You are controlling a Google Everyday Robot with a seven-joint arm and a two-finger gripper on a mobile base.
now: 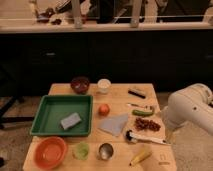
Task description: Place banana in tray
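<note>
So the banana (pixel 141 156) is lying at the front right corner of the wooden table (pixel 117 95), just right of a small metal cup (pixel 105 150). The gripper (pixel 171 135) hangs off the table's right edge, near the banana but a bit up and to the right, not touching it. Honestly can't tell if it's spread or closed. The green tray (pixel 50 107) is way over on the left.
</note>
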